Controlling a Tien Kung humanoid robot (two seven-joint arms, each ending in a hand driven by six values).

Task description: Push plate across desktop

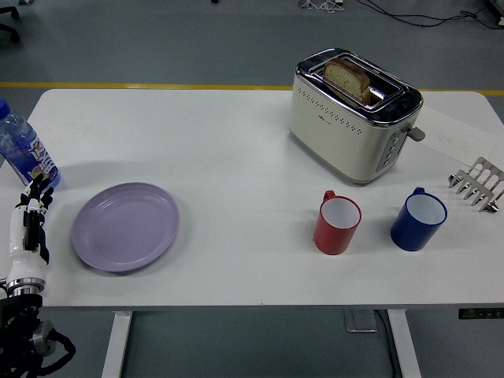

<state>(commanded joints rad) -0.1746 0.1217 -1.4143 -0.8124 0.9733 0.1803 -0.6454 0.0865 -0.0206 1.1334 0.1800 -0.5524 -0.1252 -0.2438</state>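
A lavender plate (126,227) lies flat on the white table (236,150), near its front left corner. My left hand (33,206) sits at the table's left edge, a short way left of the plate and not touching it. Its fingers (36,197) point away from me, straight and relaxed, holding nothing. The forearm runs down to the picture's lower left corner. My right arm is out of view.
A water bottle (22,150) stands just beyond my left hand. A toaster (353,118) with bread stands at the back right, with a red mug (337,225), a blue mug (417,220) and a metal toast rack (477,183) to its front and right.
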